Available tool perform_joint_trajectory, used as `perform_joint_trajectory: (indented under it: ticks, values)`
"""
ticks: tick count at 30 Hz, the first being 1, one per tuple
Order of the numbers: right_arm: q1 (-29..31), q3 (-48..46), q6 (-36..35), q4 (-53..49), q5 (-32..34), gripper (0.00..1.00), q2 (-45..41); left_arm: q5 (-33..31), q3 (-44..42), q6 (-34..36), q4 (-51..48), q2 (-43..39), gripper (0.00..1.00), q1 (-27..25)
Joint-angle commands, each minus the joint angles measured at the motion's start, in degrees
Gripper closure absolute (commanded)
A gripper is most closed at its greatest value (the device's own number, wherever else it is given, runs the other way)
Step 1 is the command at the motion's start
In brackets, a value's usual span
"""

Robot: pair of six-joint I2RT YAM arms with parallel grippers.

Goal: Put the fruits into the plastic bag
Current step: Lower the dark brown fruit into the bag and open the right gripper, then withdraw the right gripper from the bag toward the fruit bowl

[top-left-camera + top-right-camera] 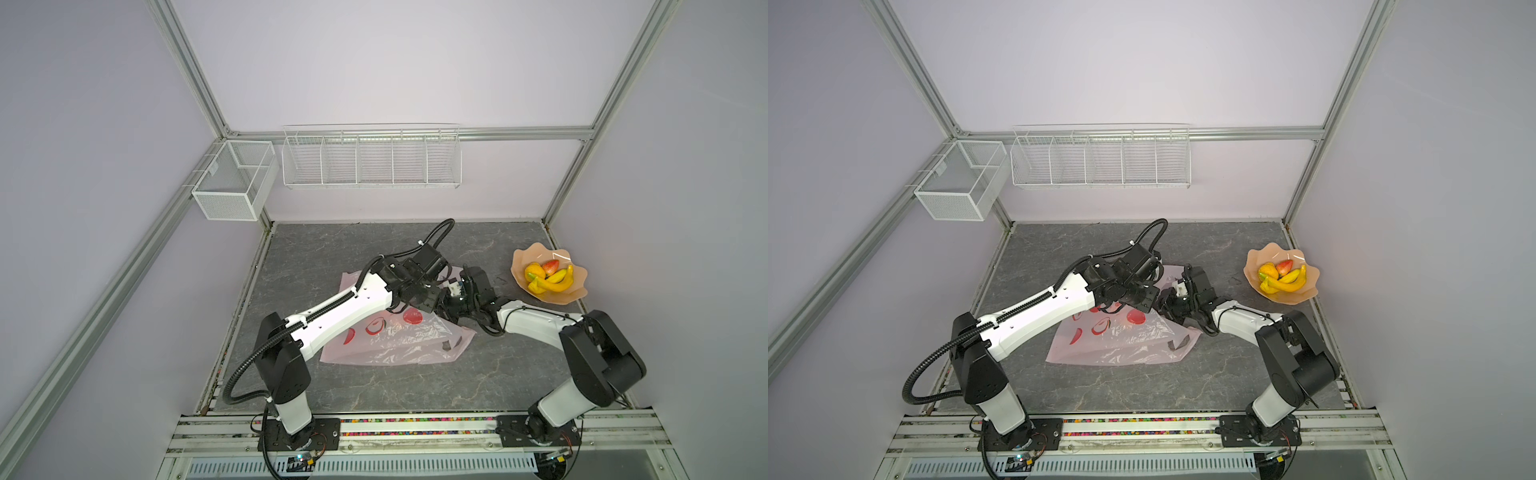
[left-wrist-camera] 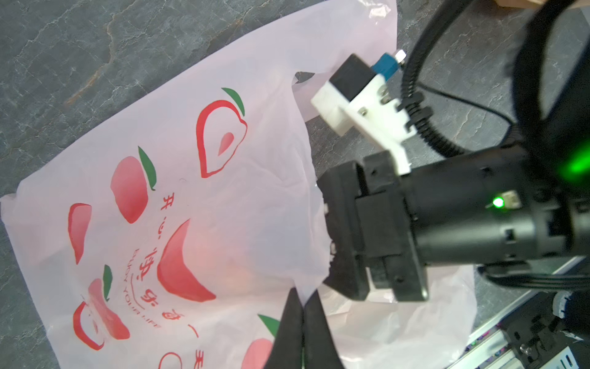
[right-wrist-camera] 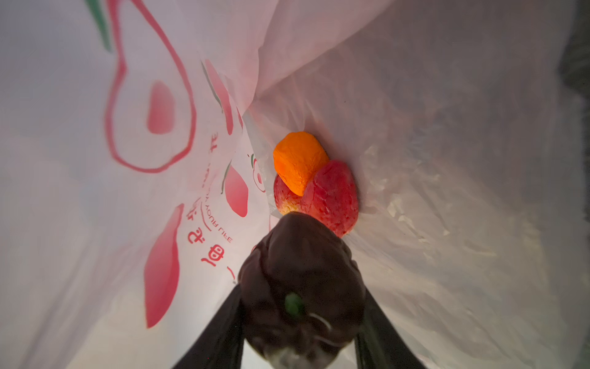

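Fruit in hand is a dark brown-purple round toy fruit [image 3: 300, 265], clamped between the half-spread fingers of the right gripper [image 3: 301, 303]. That gripper is reached well inside the thin pale-pink translucent plastic bag [image 1: 395, 345] printed with red peach shapes. Deeper in the bag, a round orange fruit [image 3: 298, 161] lies touching a red fruit [image 3: 332, 198]. The bag lies nearly flat at the middle of the dark marbled tabletop [image 1: 374, 395]. The left gripper [image 2: 303, 303] is closed on the film at the bag's mouth, holding it up. Yellow bananas, a round yellow fruit and a red fruit [image 1: 550, 266] wait on the peach-coloured wavy-edged plate [image 1: 577, 291], well apart at the right.

Probable faults from here:
- Release too near the mouth may let the round fruit roll back out, since the bag has little slope.
- The fingers may snag the thin film on withdrawal, dragging the bag and spilling its contents.
- The pinch on the slippery film may slip, dropping the mouth onto the right gripper.
- The two grippers work very close together, so a careless retreat risks contact.
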Motion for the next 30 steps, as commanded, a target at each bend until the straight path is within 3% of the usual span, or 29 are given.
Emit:
perform_joint_trajectory:
  ticks: [1, 8, 11, 16, 23, 30]
  values:
    - [2.0, 0.2, 3.9, 4.6, 1.4, 0.66, 2.6, -0.2, 2.2, -0.1, -0.1, 1.0, 1.0, -0.3]
    - [5.1, 3.6, 5.0, 5.4, 1.4, 0.66, 7.6, 0.1, 2.2, -0.2, 0.2, 1.0, 1.0, -0.5]
    - [6.4, 4.3, 5.5, 4.8, 0.9, 0.61, 9.6, 0.1, 2.1, -0.2, 0.2, 1.0, 1.0, -0.5]
    - [7.6, 7.4, 5.8, 4.1, -0.2, 0.45, 11.3, -0.1, 1.9, -0.1, 0.3, 0.9, 1.0, -0.4]
    - [7.2, 7.2, 4.1, 1.0, -1.4, 0.13, 10.4, -0.3, 1.6, 0.0, 0.3, 0.8, 1.0, -0.4]
    - [5.6, 6.7, 0.7, -4.9, -1.2, 0.04, 7.7, -0.5, 1.0, 0.1, 0.6, 0.6, 1.0, -0.4]
